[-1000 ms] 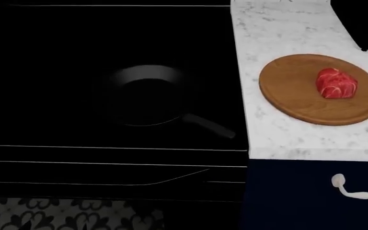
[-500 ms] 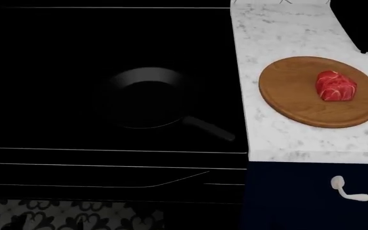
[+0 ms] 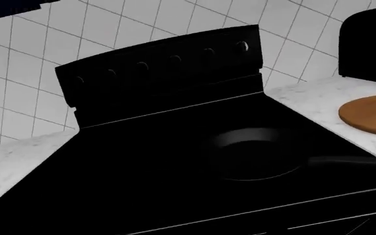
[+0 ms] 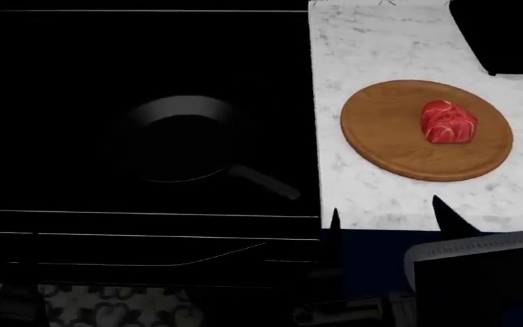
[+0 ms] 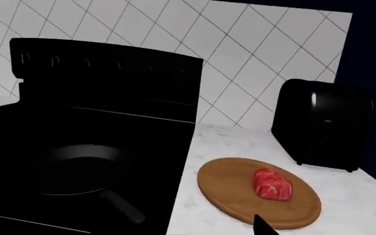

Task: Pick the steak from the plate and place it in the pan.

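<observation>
Risen into head view since half a second ago: right gripper (image 4: 384, 214), dark fingertips spread apart at counter's (image 4: 370, 54) front edge, below plate (image 4: 380, 136). Steak (image 4: 449, 122): red, white-marbled, slightly right of plate's centre. Pan (image 4: 175, 146) on stove (image 4: 80, 68). Left gripper just visible at bottom left corner.

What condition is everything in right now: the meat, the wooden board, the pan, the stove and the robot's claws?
steak: resting on the plate, off-centre, untouched.
plate: flat on the marble counter, beside the stove.
pan: empty, sitting on the stove.
stove: dark, no glow visible.
toaster: upright behind the plate, slots not visible.
right gripper: open, below the plate, holding nothing.
left gripper: just visible at the bottom left corner.
</observation>
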Controlling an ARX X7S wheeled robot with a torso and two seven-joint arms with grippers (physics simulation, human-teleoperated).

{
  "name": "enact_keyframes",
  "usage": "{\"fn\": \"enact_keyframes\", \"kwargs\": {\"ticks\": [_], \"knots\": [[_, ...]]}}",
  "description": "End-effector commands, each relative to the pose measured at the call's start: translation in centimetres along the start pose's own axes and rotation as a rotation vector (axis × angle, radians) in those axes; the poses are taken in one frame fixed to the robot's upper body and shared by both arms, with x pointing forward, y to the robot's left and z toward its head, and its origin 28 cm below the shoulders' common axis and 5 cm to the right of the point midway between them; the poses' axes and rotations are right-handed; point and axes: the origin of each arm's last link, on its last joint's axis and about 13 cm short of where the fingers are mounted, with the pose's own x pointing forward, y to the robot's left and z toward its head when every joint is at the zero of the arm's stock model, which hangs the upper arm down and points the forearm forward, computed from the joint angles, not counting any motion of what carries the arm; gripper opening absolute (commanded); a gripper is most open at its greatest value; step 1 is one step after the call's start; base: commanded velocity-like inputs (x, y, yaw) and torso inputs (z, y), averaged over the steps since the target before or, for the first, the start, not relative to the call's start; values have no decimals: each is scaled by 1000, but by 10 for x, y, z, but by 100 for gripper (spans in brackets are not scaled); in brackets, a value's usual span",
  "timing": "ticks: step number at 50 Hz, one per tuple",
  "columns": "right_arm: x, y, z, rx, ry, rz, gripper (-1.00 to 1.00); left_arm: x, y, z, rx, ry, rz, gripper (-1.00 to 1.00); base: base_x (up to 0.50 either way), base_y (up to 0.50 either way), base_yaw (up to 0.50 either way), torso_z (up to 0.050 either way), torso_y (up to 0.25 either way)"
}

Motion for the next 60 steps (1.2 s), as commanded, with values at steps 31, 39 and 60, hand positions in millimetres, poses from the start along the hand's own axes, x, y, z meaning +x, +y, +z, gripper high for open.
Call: {"fn": "enact_keyframes", "kwargs": {"ticks": [31, 39, 60], "knots": [[-9, -3, 18, 16, -37, 12, 100, -13, 7, 14, 59, -24, 11, 100, 47, -323, 0, 0, 0], [-7, -2, 19, 11, -40, 17, 100, -12, 8, 16, 60, -27, 16, 100, 500, 0, 0, 0, 0], [-4, 0, 15, -10, -10, -15, 100, -15, 10, 13, 58, -19, 28, 100, 432, 0, 0, 0, 1]]}}
